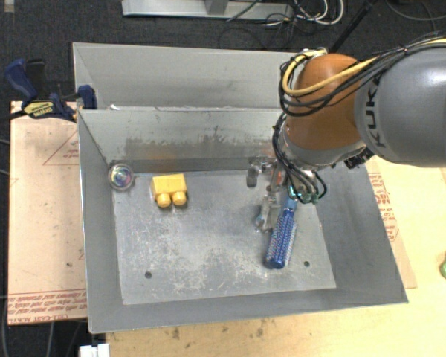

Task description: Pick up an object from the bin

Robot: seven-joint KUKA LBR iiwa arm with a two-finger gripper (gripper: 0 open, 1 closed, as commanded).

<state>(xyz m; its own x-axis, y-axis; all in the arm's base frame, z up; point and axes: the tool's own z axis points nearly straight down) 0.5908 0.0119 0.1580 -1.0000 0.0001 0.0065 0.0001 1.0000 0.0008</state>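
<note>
Logging gripper (269,213) at 3 o'clock in the bin (208,274), just beside the top end of the blue bristled brush (281,238); jaw opening I cannot tell.

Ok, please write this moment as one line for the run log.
gripper: low in bin, at far end of blue brush | brush: lying on floor, right side | others: yellow block, shiny ball, at left

The bin (208,270) floor is lying open from centre through 6 to 8 o'clock. A yellow block (169,190) and ball (121,175) are crowding 10 o'clock; a blue brush (280,238) and the arm (401,103) are blocking 3 o'clock.
</note>
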